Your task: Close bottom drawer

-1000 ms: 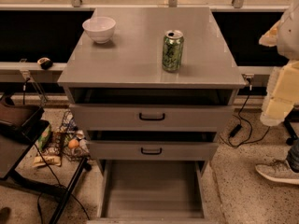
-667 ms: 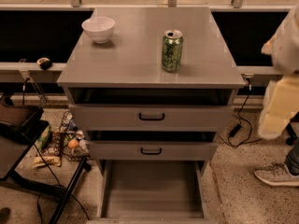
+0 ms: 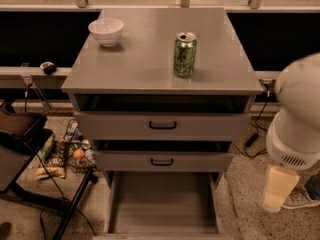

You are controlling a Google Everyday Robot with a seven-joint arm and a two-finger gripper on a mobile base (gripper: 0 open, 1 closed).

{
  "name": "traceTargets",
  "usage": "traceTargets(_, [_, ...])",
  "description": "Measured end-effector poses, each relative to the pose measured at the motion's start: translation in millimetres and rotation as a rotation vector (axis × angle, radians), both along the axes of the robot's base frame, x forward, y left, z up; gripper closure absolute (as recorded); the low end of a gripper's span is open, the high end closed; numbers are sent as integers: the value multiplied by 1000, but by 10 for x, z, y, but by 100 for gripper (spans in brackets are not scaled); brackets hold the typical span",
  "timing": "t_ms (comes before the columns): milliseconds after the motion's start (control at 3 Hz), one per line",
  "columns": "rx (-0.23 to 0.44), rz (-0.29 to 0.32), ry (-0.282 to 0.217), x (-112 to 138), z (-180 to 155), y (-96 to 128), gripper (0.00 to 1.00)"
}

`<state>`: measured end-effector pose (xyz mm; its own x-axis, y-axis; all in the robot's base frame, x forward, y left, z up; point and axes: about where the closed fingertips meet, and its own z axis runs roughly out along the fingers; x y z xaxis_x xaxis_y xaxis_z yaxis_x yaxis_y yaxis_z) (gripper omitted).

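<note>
Grey bottom drawer (image 3: 162, 201) sticks fully out under the desk's front edge. Gripper (image 3: 278, 190) hangs off the right edge, near the drawer but apart from it; its state cannot be told. One white bowl (image 3: 106, 31) at back-left corner, one green can (image 3: 184, 54) right of centre. Two upper drawers (image 3: 160, 125) slightly ajar.

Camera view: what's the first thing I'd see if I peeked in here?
Probably the bottom drawer, pulled far out at the foot of the grey cabinet. Next, the green can standing upright on the cabinet top, with a white bowl near its back left corner. On the right, the robot's big white arm hangs its gripper low beside the cabinet, touching nothing.
</note>
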<state>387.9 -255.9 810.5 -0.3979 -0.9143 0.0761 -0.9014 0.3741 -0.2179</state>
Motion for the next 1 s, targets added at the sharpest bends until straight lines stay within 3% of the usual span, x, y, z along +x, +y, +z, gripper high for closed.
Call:
traceTargets(333, [-18,-6,63,-127,-627,-67,0])
traceTargets(667, [-3,-8,96,-212,-1071,-44,0])
traceTargets(1000, [-3,-8,96,-212,-1073,-44,0])
